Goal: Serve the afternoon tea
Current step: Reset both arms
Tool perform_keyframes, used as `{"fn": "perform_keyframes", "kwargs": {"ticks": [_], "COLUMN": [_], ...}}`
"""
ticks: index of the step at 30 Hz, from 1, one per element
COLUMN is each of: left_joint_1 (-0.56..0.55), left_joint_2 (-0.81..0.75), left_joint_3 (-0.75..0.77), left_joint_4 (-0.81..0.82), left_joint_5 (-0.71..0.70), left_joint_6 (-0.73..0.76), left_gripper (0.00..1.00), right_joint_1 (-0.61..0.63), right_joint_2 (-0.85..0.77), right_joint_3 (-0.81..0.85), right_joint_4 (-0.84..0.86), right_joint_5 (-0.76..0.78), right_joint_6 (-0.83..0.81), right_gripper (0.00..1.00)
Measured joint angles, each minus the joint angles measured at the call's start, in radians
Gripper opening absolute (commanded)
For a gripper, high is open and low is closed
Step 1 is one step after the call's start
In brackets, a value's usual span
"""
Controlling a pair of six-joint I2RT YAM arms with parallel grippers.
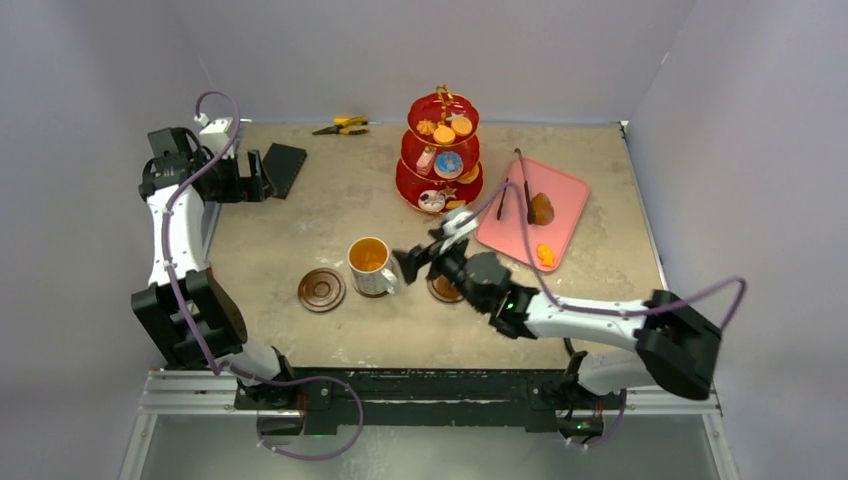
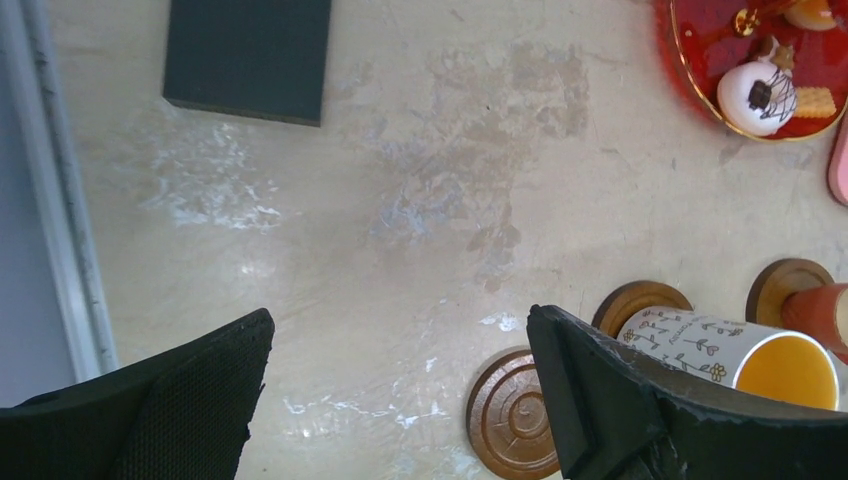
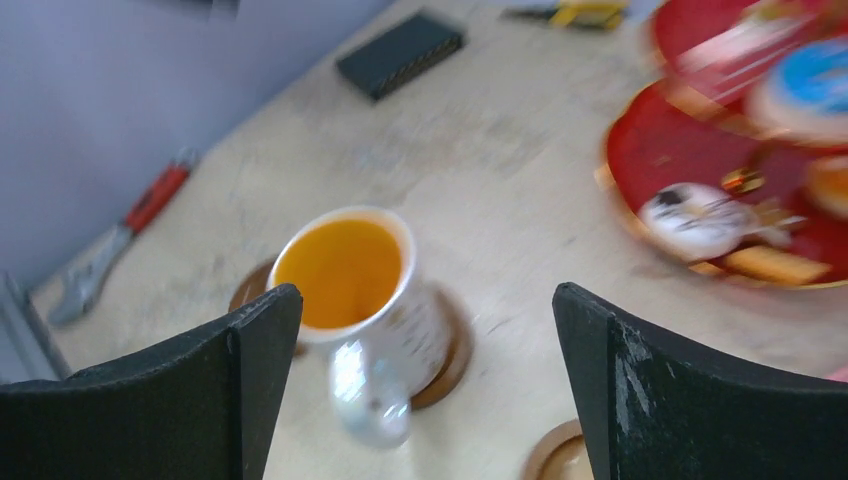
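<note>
In right wrist view only: wrench left of mug. Left pincer, right pincer spread, empty. Desk scuffed beige; walls grey.

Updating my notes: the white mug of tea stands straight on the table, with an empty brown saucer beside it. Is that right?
Not quite. The white mug of tea stands on a brown saucer of its own, not straight on the table; the right wrist view shows it. The empty saucer does lie beside it.
</note>
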Motion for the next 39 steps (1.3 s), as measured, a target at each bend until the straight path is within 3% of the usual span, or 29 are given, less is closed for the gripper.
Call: {"fn": "perform_keyframes", "kwargs": {"ticks": [5, 9, 13, 19, 27, 39], "left_joint_1": [-0.024, -0.088, -0.164, -0.177, -0.185, -0.195], "left_joint_2": [0.003, 0.003, -0.015, -0.046, -0.046, 0.062], "left_joint_3": [-0.143, -0.269, -0.449, -0.671, -0.874, -1.134], "left_joint_4": [0.102, 0.222, 0.428, 0.736, 1.169, 1.777], "left_joint_5": [0.018, -0.006, -0.051, -0.095, -0.125, -0.171], "left_joint_6": [-0.018, -0.033, -0.053, -0.105, -0.197, -0.311], "left_gripper": [0.99, 0.99, 0.99, 0.99, 0.99, 0.99], "right_joint_1": [-0.309, -0.515, -0.667, -0.878, -0.962, -0.984], "right_joint_2": [-0.245, -0.352, -0.36, -0.307, -0.175, 0.098], "right_joint_3": [-0.034, -0.101, -0.152, -0.225, -0.278, -0.336], "right_joint_4": [-0.076, -0.122, -0.188, -0.211, 0.068, 0.485], "right_joint_5": [-0.019, 0.005, 0.051, 0.173, 0.303, 0.226], "right_joint_6": [0.068, 0.092, 0.159, 0.242, 0.136, -0.023], "right_gripper": [0.99, 0.99, 0.99, 0.99, 0.99, 0.99]}}
